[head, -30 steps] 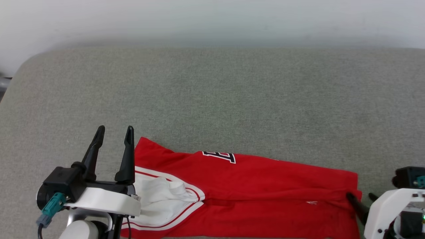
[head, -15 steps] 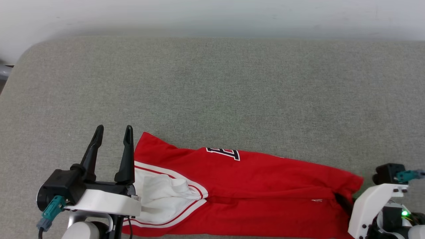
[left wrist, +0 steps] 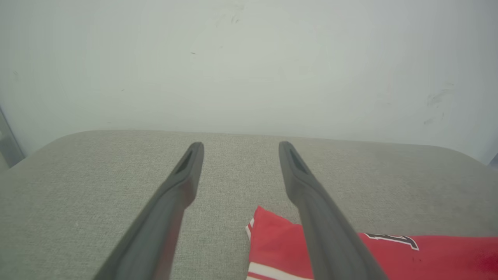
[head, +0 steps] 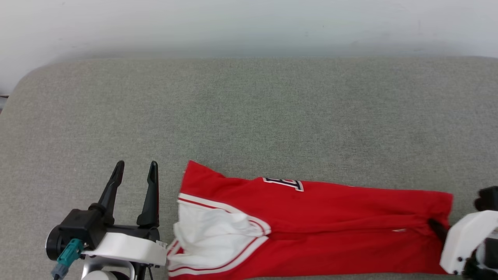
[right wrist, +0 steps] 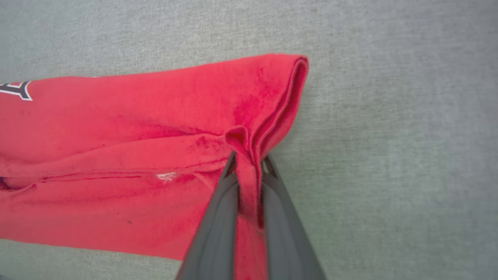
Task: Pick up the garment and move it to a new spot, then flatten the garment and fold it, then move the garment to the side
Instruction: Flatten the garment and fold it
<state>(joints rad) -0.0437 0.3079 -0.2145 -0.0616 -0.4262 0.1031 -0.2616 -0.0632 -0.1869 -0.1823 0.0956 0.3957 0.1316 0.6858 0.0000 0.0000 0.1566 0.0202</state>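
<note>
The garment [head: 323, 221], a red jersey with a white sleeve [head: 210, 233] and black lettering, lies folded in a long strip along the near edge of the grey surface. My right gripper [right wrist: 249, 163] is shut on a pinched fold of red cloth at the garment's right end [right wrist: 272, 101]; in the head view that gripper [head: 437, 229] sits at the garment's right edge, mostly behind its white wrist. My left gripper [head: 136, 167] stands open just left of the garment, apart from it. In the left wrist view the left gripper [left wrist: 237, 146] is empty, with the garment's corner [left wrist: 272, 229] beside its right finger.
The grey fabric surface [head: 249, 116] stretches wide behind the garment up to a pale wall [head: 249, 23]. Its rounded left corner [head: 23, 81] shows at the far left.
My right gripper has closed on the garment's right end. The garment has shifted to the right, away from my left gripper. The head view has also shifted slightly.
</note>
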